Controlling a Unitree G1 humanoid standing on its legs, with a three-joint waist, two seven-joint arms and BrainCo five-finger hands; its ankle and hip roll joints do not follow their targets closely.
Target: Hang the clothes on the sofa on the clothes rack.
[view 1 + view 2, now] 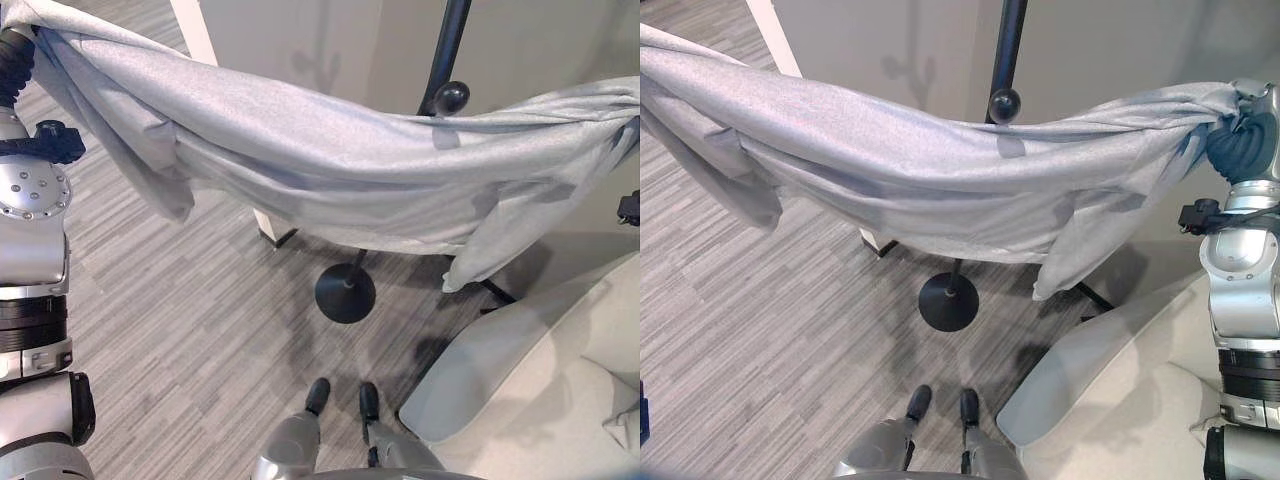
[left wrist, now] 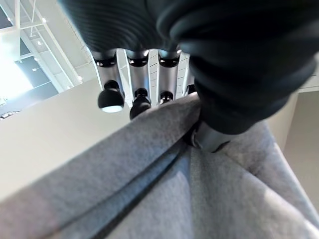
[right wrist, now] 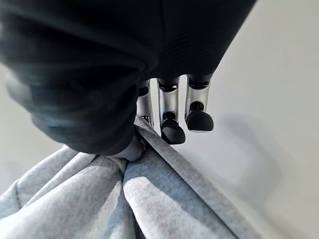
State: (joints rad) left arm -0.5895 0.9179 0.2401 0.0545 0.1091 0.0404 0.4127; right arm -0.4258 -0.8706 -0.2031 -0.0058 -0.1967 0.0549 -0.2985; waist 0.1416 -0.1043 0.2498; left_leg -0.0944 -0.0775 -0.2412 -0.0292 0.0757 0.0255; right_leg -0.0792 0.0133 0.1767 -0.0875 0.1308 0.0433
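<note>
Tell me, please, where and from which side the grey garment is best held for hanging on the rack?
Hold the grey garment by its two bunched top ends, from the robot's side, as the left hand and right hand pinch it. It hangs spread between them, its middle sagging before the rack's knob.

The garment [image 1: 940, 190] stretched between the left robot hand [image 2: 149, 94] and the right robot hand [image 3: 169, 114] is soft, matt grey knit cloth. Just behind it, the clothes rack [image 1: 1005, 60] is smooth, glossy black metal. Below, the floor [image 1: 180, 340] is streaked matt grey carpet, and the sofa [image 1: 1110, 400] under the right robot hand is smooth, pale upholstery.
</note>
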